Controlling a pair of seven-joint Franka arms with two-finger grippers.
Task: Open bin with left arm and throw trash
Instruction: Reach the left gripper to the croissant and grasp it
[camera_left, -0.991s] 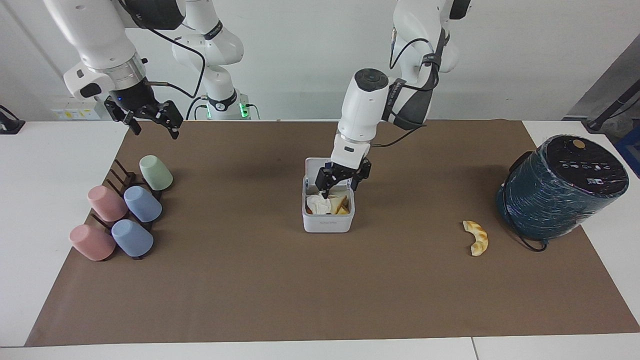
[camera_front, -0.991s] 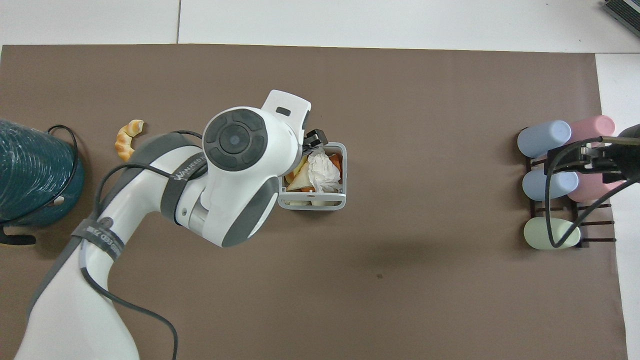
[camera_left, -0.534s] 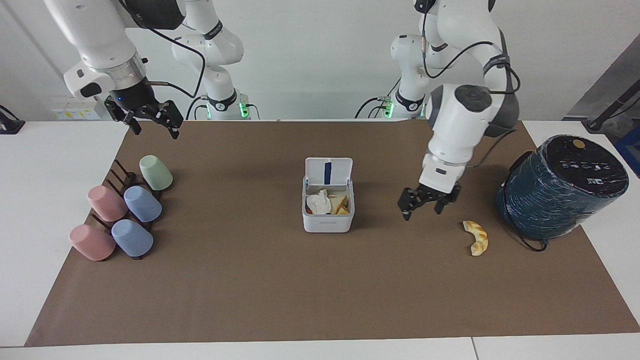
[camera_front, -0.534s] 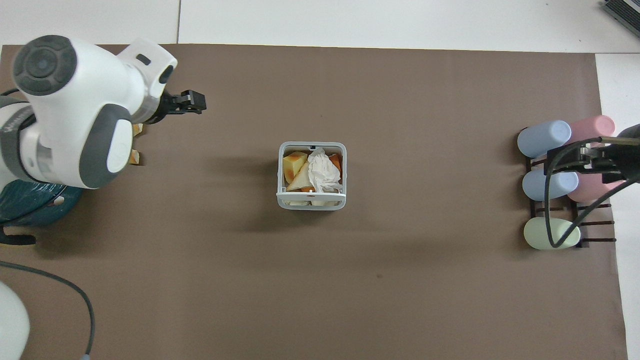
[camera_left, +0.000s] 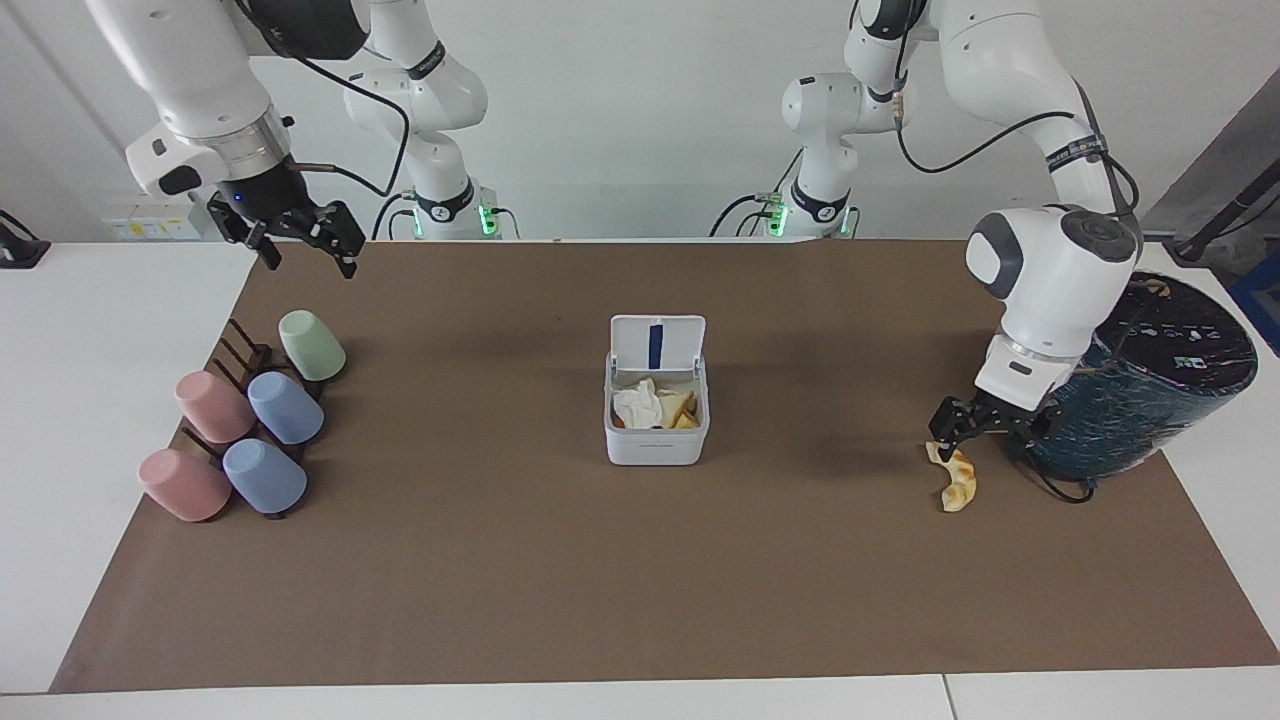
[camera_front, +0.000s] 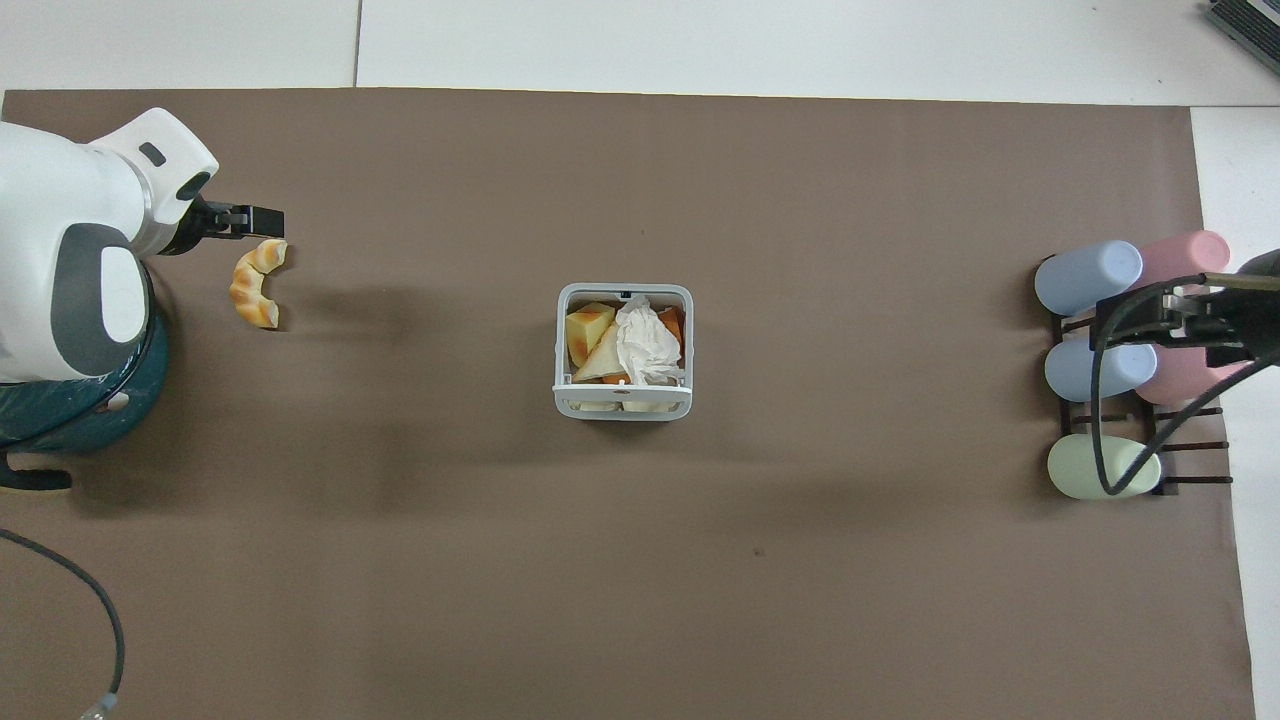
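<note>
At the middle of the surface (camera_left: 560, 600) we find the bin (camera_left: 656, 440), its lid (camera_left: 657, 344) raised upright on the edge nearer the robots. Inside the bin we see the tissue (camera_left: 638, 405) and the toast (camera_left: 680, 408). The pastry (camera_left: 953, 477) lies on the brown mat toward the left arm's end, well apart from the bin and beside the teal cylinder (camera_left: 1150, 400). We locate the left gripper (camera_left: 985, 428) over the end of the pastry nearer the robots; its fingers stand apart and hold nothing, and we cannot tell whether they touch the pastry. We locate the right gripper (camera_left: 295, 235) raised over the mat edge at the right arm's end, above the cup rack (camera_left: 240, 360); that arm waits, fingers apart and empty. Five pastel cups (camera_left: 285, 407) lie tilted on the rack.
</note>
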